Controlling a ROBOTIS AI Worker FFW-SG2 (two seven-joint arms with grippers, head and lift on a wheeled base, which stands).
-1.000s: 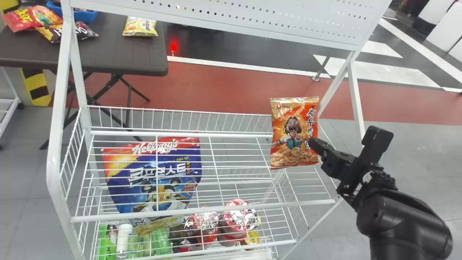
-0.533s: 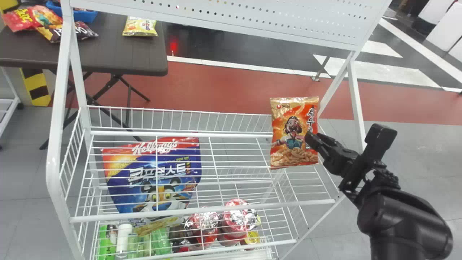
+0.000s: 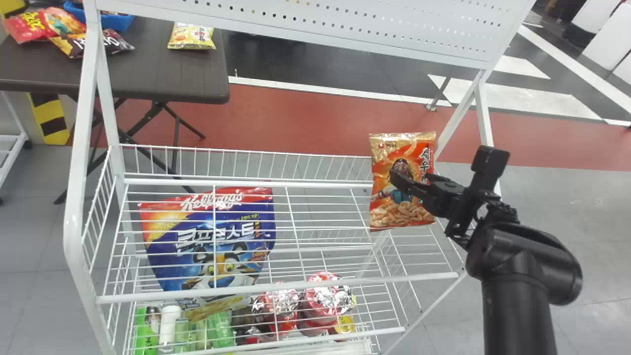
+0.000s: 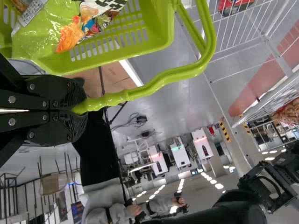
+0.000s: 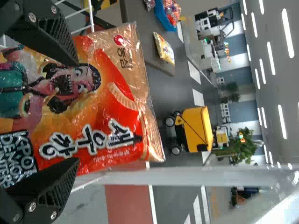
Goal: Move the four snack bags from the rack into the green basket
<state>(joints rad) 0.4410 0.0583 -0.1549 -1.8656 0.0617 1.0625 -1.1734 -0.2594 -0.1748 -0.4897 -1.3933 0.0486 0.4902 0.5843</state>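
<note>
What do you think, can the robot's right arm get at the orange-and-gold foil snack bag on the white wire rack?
Probably yes. The right arm's black two-fingered pincer is open just in front of the bag, and no bar or other item seems to block its way.

Black all over — built with a smooth, rounded cylindrical arm [image 3: 522, 266], wedge-shaped black fingers [image 5: 51, 186] with finely ridged faces — and dotted with round silver screws [image 5: 32, 206].
</note>
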